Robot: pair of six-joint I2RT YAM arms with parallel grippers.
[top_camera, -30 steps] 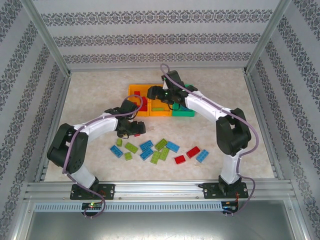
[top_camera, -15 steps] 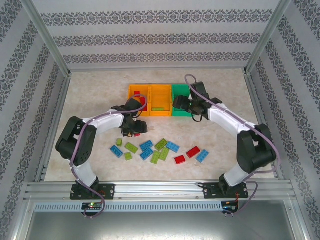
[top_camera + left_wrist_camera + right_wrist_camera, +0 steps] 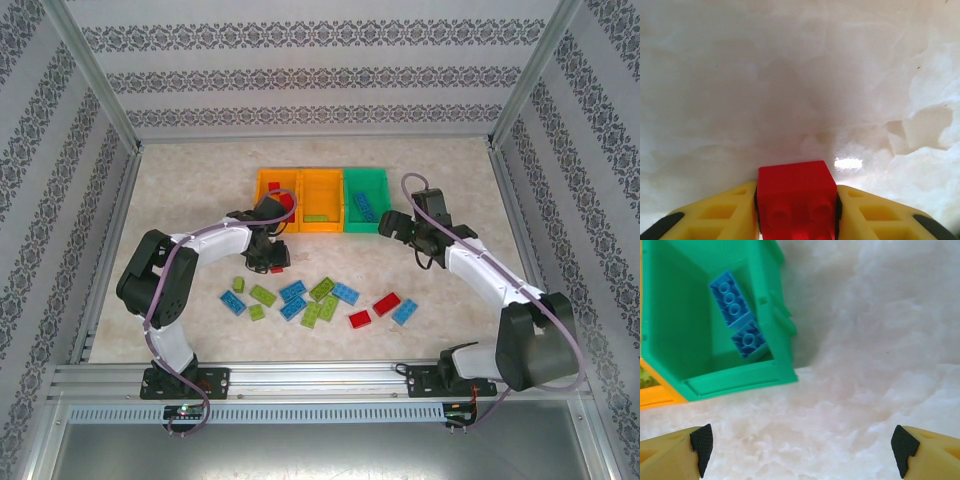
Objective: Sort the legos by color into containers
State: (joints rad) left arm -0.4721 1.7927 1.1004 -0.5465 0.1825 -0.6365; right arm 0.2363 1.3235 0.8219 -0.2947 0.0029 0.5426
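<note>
i read this as the pick-up step for a red piece. my left claw [image 3: 796,212] is pinched nearly closed on a red brick [image 3: 796,187], its yellow fingers [image 3: 730,215] pressed against both sides of it, studs facing the wrist camera. from above, that claw sits low over the bench [image 3: 190,200], just near of the left orange bin [image 3: 264,205] and just far of the loose bricks [image 3: 300,298]. whether the brick is off the surface yet, i cannot tell.

my right claw [image 3: 802,446] is spread wide and holds nothing. it hangs over bare bench just right of and slightly nearer than the green bin [image 3: 735,382], where two blue bricks [image 3: 732,297] lie on the floor.

the sorting looks set by what is in the row. there is red in the left orange bin, a lime piece in the middle orange bin [image 3: 322,180], and blue in the green one. so the next move for the left arm, as i judge it, is a short lift straight up, a small carry to the far side over the bin's near wall, and a release above the red already there. the grip looks centred, so i expect little swing. the right arm is free to come back toward the pile, where several blue, lime and two red pieces remain, so the task is well short of done.
</note>
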